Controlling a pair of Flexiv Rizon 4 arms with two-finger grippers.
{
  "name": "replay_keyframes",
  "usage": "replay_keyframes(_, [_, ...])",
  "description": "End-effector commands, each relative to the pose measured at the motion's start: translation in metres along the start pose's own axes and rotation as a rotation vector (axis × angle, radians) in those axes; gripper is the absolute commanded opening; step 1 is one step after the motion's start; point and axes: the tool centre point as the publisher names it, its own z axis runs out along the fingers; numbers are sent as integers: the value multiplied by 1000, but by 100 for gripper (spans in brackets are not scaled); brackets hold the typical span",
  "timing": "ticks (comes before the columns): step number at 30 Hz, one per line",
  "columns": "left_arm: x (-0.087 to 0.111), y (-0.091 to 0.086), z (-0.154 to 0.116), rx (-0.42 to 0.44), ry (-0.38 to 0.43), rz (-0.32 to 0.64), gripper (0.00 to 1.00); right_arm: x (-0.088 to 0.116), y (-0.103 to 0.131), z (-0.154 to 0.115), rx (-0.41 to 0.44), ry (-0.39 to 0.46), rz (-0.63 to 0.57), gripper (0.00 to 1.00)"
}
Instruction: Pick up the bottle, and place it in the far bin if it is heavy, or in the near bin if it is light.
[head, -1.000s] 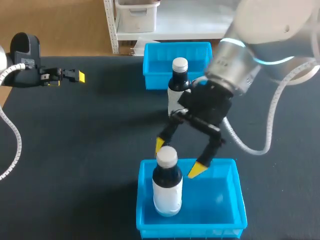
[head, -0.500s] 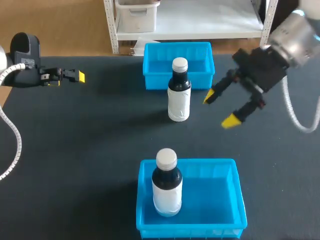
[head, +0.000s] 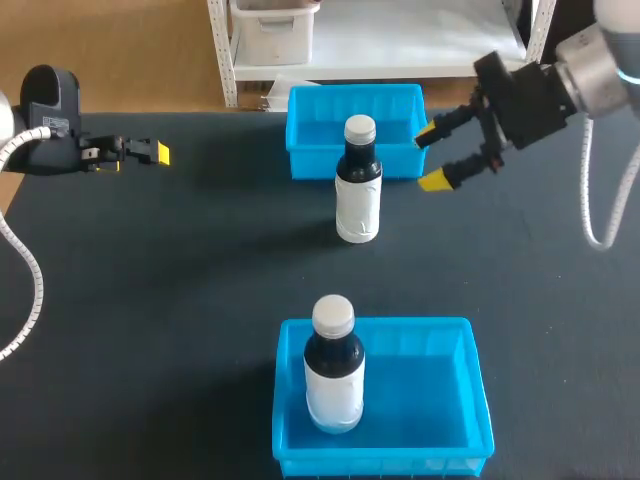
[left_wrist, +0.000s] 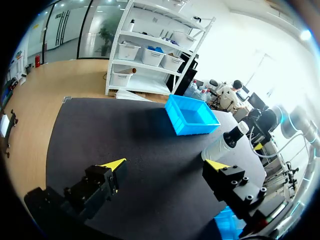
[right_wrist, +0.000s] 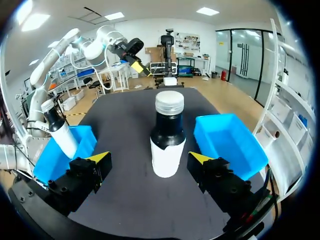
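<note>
Bottle (right_wrist: 167, 135) just ahead of right tool (right_wrist: 150, 157)

Robot lab (open shelving (left_wrist: 148, 38), storage boxes (left_wrist: 152, 57)).

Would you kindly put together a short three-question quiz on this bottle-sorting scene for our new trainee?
1. True or false: the near bin holds a bottle standing upright.
2. Where is the second bottle relative to the far bin? A: inside it. B: upright on the table just in front of it. C: lying on its side behind it.
3. Fill the gap: the right gripper, beside the second bottle, has its fingers ____ (open or shut).

Key: 1 true; 2 B; 3 open.
</note>
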Motion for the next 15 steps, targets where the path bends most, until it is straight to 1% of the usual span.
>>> replay_keyframes(1, [0,0,0,0,0,0,100,-10,-16,21,-21,3,3,100])
replay_keyframes(6, [0,0,0,0,0,0,100,-22,-23,34,-16,10,-12,100])
replay_keyframes(15, [0,0,0,0,0,0,100,-35,-32,49,-19,-22,-18,100])
